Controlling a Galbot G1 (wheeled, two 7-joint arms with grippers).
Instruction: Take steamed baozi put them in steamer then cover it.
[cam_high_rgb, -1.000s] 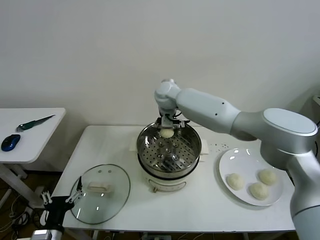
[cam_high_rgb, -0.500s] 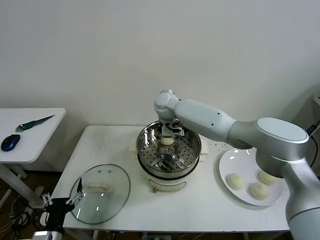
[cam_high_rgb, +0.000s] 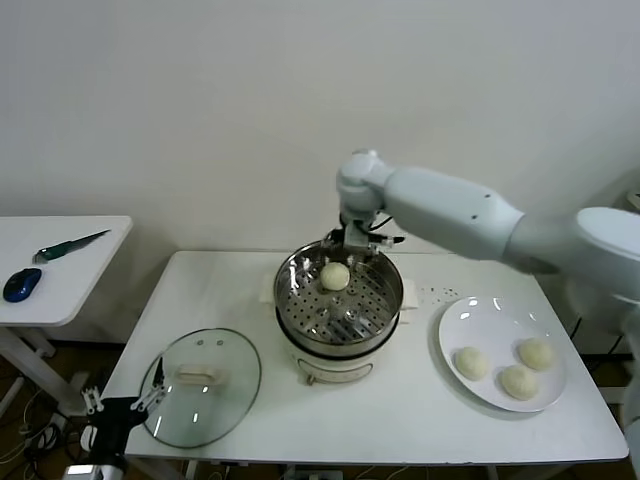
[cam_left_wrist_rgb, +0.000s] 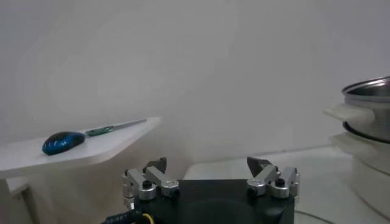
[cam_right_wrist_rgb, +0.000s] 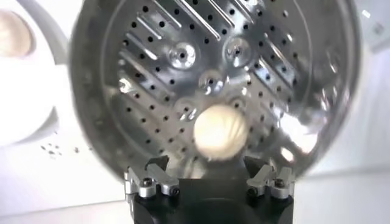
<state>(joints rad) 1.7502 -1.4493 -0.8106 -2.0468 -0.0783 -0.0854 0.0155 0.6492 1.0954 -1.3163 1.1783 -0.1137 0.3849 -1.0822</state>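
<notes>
One baozi (cam_high_rgb: 335, 276) lies inside the steel steamer (cam_high_rgb: 292, 312), toward its back wall. My right gripper (cam_high_rgb: 358, 240) hangs open just above the steamer's far rim, holding nothing. In the right wrist view the same baozi (cam_right_wrist_rgb: 220, 131) rests on the perforated floor of the steamer (cam_right_wrist_rgb: 152, 91), beyond the spread jaws of the right gripper (cam_right_wrist_rgb: 208, 167). Three more baozi (cam_high_rgb: 470, 362) sit on the white plate (cam_high_rgb: 500, 318) to the right. The glass cover (cam_high_rgb: 200, 385) lies flat at the table's front left. My left gripper (cam_high_rgb: 120, 405) waits open beside it, above table height.
A side table (cam_high_rgb: 60, 250) to the left carries a blue mouse (cam_high_rgb: 20, 285) and a green-handled tool (cam_high_rgb: 70, 245). In the left wrist view the left gripper (cam_left_wrist_rgb: 209, 165) faces the wall, with the steamer (cam_left_wrist_rgb: 372, 97) at the edge. The wall stands close behind the table.
My right gripper has opened and let the baozi go into the steamer. It then lifted and drew back toward the far rim. The left arm has stayed put.
</notes>
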